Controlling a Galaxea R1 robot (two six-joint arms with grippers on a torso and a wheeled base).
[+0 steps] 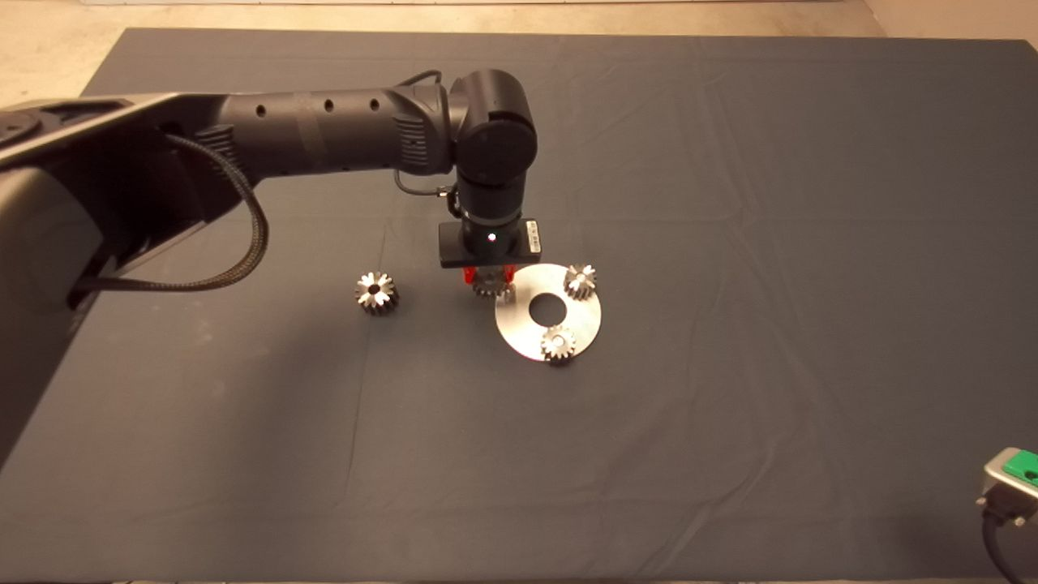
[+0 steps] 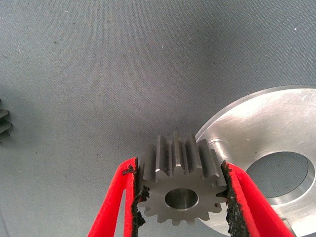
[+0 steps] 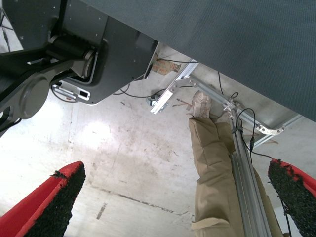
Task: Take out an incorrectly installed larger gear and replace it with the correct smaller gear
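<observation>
- The red fingers (image 2: 123, 197) of the left gripper (image 2: 180, 197) are pinching the smaller gear (image 2: 180, 190) by its teeth, at the round steel plate's (image 1: 584, 320) far-left edge.
- The larger gear (image 1: 375, 292) is lying on the mat (image 1: 730, 203), well apart: removal looks done, seating remains.
- The wrist view is showing a bare peg (image 2: 217, 146) beside the gear, hidden overhead.
- The right gripper (image 1: 1014, 478) is waiting with fingers spread.

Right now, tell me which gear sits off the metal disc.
The larger gear, alone on the mat left of the disc; two gears sit on it, one is in the left claw.
</observation>
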